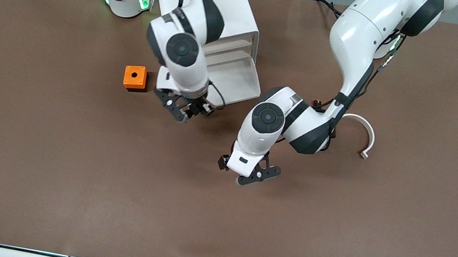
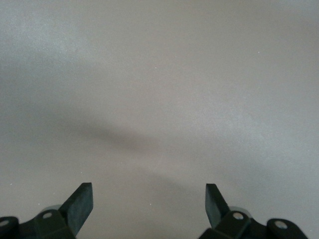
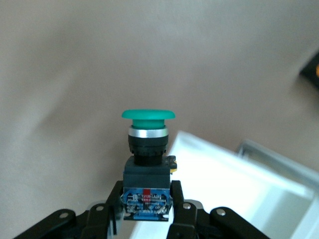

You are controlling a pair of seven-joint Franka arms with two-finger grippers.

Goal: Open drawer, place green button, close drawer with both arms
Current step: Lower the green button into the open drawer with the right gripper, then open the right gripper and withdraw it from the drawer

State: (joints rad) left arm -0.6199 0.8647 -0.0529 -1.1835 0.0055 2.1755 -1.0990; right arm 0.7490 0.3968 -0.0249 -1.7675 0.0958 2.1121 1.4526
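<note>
The white cabinet (image 1: 230, 15) stands near the robots' bases with one drawer (image 1: 237, 80) pulled out; its white inside (image 3: 224, 191) shows empty. My right gripper (image 1: 187, 111) (image 3: 147, 206) is shut on the black body of the button (image 3: 147, 149), whose round green cap (image 3: 148, 115) points away from the fingers. It hangs over the table at the drawer's front edge. My left gripper (image 1: 249, 174) (image 2: 148, 199) is open over bare table, toward the front camera from the drawer, with nothing between its fingers.
An orange box with a hole (image 1: 134, 78) sits on the table beside the right gripper, toward the right arm's end. A white curved strip (image 1: 366, 136) lies toward the left arm's end. Brown tabletop (image 1: 106, 182) stretches toward the front camera.
</note>
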